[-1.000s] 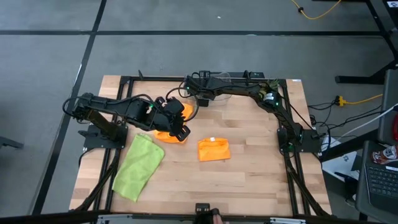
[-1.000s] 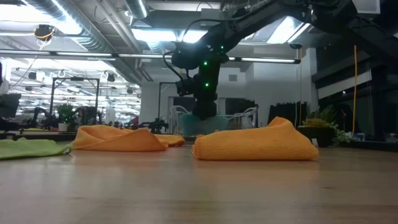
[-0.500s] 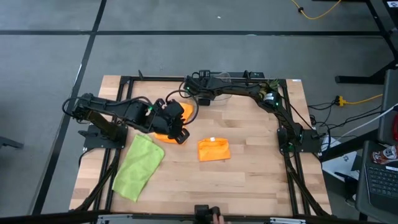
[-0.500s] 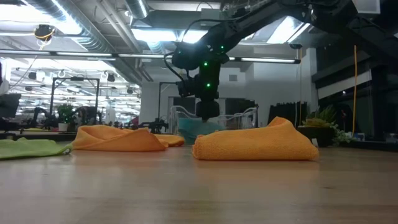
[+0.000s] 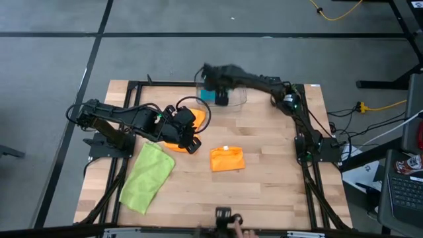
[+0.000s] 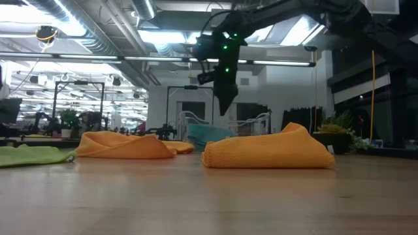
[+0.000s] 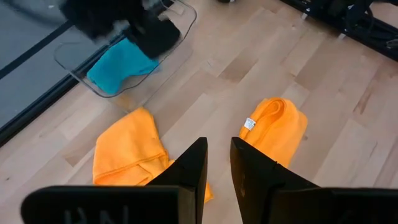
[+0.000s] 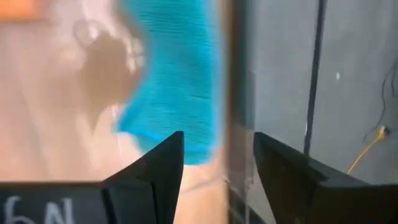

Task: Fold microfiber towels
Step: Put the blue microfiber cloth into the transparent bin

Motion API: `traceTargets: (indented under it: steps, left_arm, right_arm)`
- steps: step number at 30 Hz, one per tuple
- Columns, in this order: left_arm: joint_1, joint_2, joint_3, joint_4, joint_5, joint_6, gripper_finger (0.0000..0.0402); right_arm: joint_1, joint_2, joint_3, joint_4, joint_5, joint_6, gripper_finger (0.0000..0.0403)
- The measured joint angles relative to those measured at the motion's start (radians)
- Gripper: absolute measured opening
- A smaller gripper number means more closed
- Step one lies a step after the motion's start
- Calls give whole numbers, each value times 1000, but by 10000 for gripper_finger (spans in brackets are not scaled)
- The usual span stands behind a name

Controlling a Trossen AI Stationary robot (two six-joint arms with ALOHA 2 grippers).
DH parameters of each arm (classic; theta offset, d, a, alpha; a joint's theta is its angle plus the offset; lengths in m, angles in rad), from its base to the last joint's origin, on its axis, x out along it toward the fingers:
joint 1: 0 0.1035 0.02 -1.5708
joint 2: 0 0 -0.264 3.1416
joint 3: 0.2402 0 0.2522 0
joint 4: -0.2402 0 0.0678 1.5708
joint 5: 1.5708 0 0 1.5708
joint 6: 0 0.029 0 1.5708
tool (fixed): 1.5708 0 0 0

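A teal towel (image 5: 206, 95) lies bunched inside the clear bin (image 5: 238, 96) at the table's far edge. Above it my right gripper (image 8: 217, 134) hangs open, clear of the cloth, and it also shows in the low view (image 6: 226, 106). A folded orange towel (image 5: 227, 159) rests mid-table. A loose orange towel (image 7: 124, 155) lies left of it, and my left gripper (image 7: 217, 149) hovers over that one. Its fingers are a narrow slit apart with nothing between them. A lime green towel (image 5: 149, 175) lies spread at the near left.
The bin's rim (image 7: 186, 15) stands close under my right gripper. Bare wood lies in front of the folded orange towel (image 6: 268, 153) and toward the table's right side. Black frame rails run along the table's edges.
My right gripper has risen out of the bin and tipped, now hanging just above its rim. The teal towel stays behind in the bin, now uncovered. My left arm has kept still.
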Motion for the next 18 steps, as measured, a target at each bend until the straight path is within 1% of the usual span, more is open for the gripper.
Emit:
traceTargets:
  steps: [2,4,8,9,13,18]
  left_arm:
    - [0,0,0,0,0,0,62]
    - [0,0,0,0,0,0,62]
    - [0,0,0,0,0,0,62]
    - [0,0,0,0,0,0,62]
    - [1,0,0,0,-4,0,62]
    - [2,0,0,0,-26,0,62]
  right_arm:
    - [-38,0,34,-12,-8,15,186]
    - [-71,-1,42,5,-56,20,180]
    - [-128,5,41,0,-266,10,176]
    - [-138,6,41,8,-299,10,175]
    - [-154,7,41,28,-309,6,154]
    - [-144,21,41,69,-312,-20,92]
